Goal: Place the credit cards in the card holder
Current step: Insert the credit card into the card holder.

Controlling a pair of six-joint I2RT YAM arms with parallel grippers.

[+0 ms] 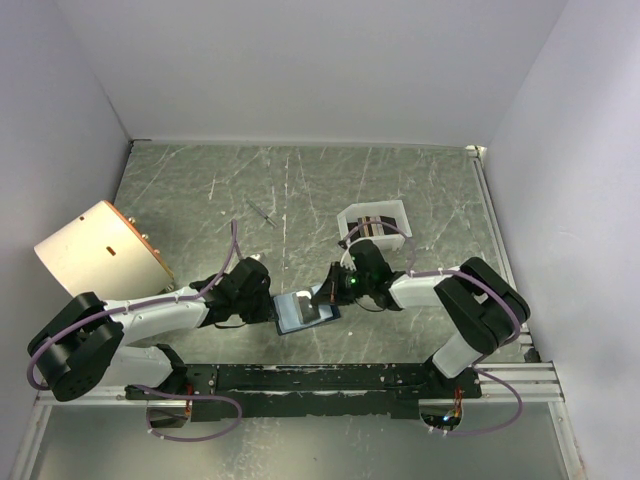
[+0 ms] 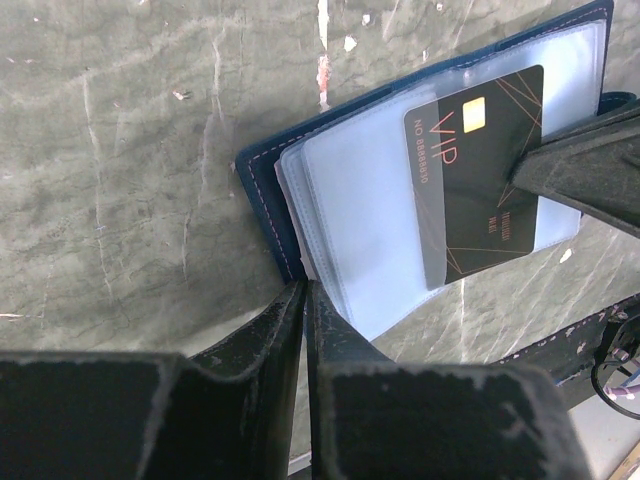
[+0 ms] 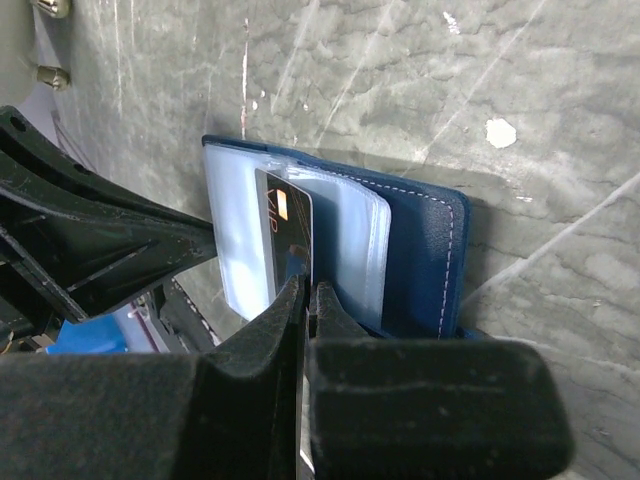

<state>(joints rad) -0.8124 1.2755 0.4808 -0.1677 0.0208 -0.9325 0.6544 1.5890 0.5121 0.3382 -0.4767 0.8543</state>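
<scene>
The right gripper [image 2: 535, 170] hides part of the black card [image 2: 475, 200] and card holder [image 2: 262, 195].

Card holder [image 1: 296, 316]: one, blue, lower centre of top view
Black VIP card [image 2: 480, 180]: one counted at the holder
White tray [image 1: 372, 207]: one, right of centre; further cards [image 1: 377, 229] inside, number not resolvable
Arms: two
Left gripper [image 2: 305, 300]: one; right gripper [image 3: 307, 290]: one
Round tan-and-white object [image 1: 95, 255]: one, left edge
Thin small item [image 1: 263, 212]: one, upper centre

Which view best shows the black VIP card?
Left wrist: the black VIP card lies face-on, print legible, in the card holder. Right wrist sees it steeply foreshortened; top external shows it too small to read.
</scene>
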